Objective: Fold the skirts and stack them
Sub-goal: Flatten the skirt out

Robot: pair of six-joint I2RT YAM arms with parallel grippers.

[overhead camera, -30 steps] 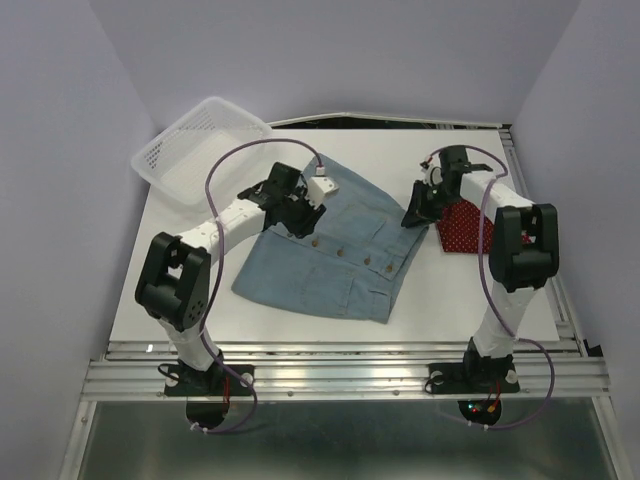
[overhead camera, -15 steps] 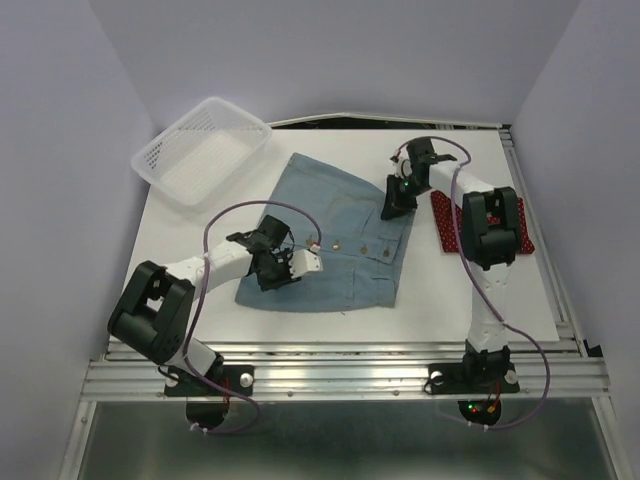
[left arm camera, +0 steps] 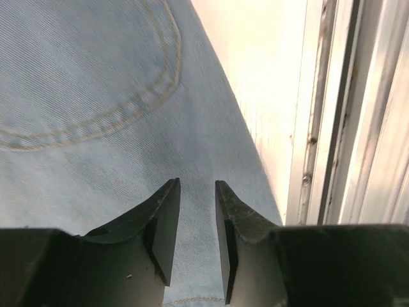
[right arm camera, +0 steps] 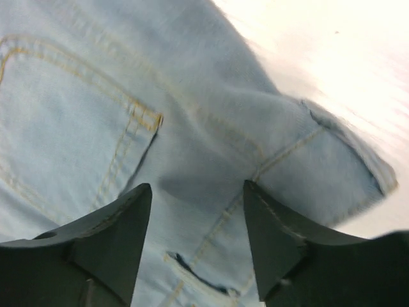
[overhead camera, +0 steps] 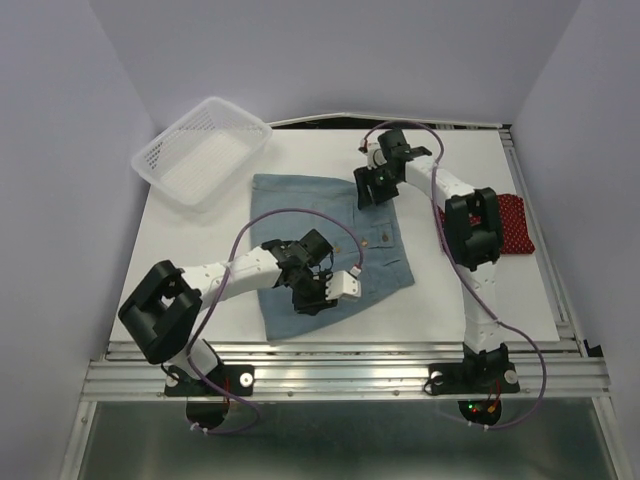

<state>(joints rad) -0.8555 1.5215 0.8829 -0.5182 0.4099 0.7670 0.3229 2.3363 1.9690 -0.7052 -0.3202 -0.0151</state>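
Denim skirt [overhead camera: 310, 195] now nearer table [overhead camera: 190, 225] front

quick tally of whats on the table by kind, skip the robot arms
skirts: 2 (blue denim skirt, red dotted skirt)
white mesh basket: 1
total: 3
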